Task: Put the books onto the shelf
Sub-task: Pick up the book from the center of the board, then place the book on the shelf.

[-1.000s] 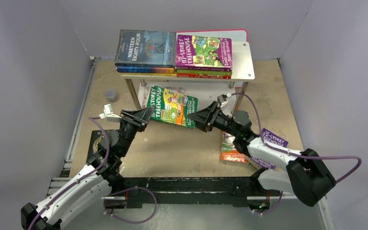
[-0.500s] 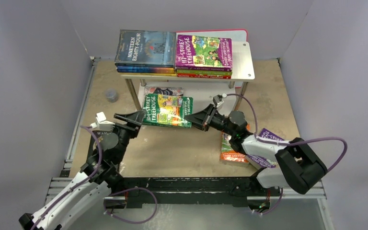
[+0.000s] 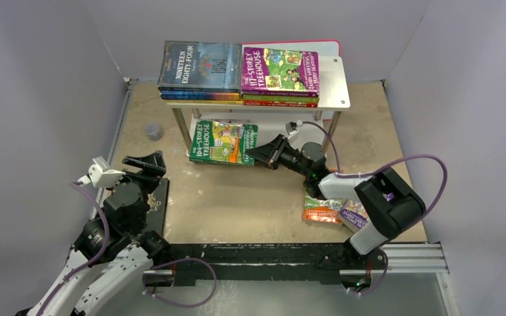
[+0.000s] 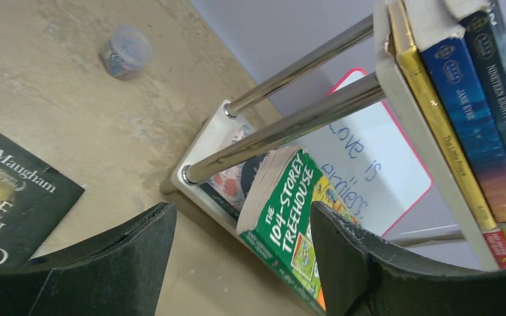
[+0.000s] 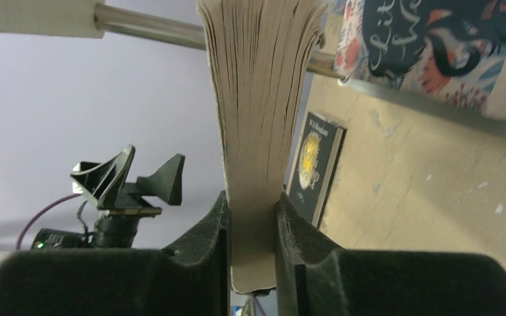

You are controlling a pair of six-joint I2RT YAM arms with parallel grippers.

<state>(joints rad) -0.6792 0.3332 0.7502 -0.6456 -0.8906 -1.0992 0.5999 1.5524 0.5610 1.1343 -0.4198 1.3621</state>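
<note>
Currently I log: shelf (image 3: 335, 92), upper board carrying two flat stacks, Nineteen Eighty-Four (image 3: 201, 66) topping the left, purple 117-Storey Treehouse (image 3: 280, 69) topping the right; green 104-Storey Treehouse (image 3: 224, 141) at the lower tier's front edge, its page edge clamped in my right gripper (image 3: 257, 154). Left gripper (image 3: 145, 164) spread wide, holding nothing, near the black Maugham book (image 4: 6, 191); small clear plastic tub on the table left of the shelf.

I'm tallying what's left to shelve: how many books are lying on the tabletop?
3: a black Maugham book at near left, plus an orange-edged book and a purple book side by side at near right. Others may be hidden.
</note>
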